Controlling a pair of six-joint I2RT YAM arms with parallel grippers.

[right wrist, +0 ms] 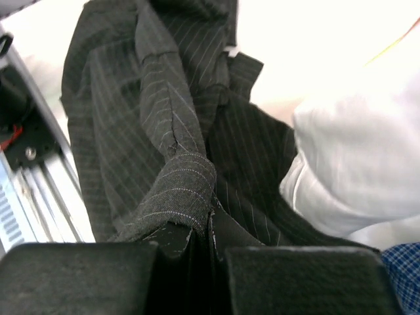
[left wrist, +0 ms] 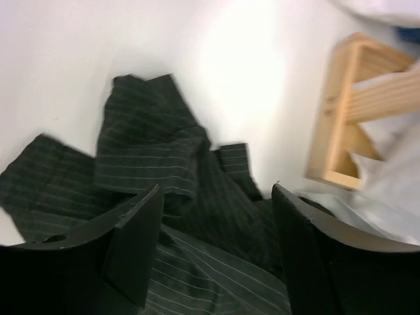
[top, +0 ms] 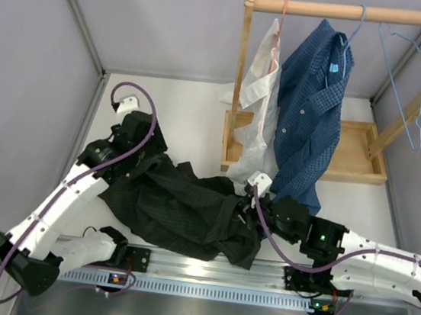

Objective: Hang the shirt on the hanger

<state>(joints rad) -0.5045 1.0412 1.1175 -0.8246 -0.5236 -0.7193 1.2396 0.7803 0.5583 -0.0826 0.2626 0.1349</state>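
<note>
shirt: black with a fine pale stripe/check, crumpled heap point(top: 181, 208) on table point(top: 185, 116), lower centre of top view, between the two arms; on no hanger
hanger: thin light-blue wire point(top: 417, 129), bare, hung on rack point(top: 242, 69) rod, upper right of top view, well apart from shirt
left gripper: point(left wrist: 216, 249) fingers apart, nothing between them, over heap's upper-left edge
right gripper: point(right wrist: 203, 233) fingers together, clamped on a rolled fold of shirt at heap's right end
top view only: rod, all hangers, both arms
left wrist only: open gap between its fingers
right wrist only: the pinch itself; too small to tell from top
count: shirts 3 (black, white shirt point(top: 262, 79), blue shirt point(top: 310, 100)); hangers 3 (pink hanger point(top: 283, 13), two light-blue); rack 1
</note>
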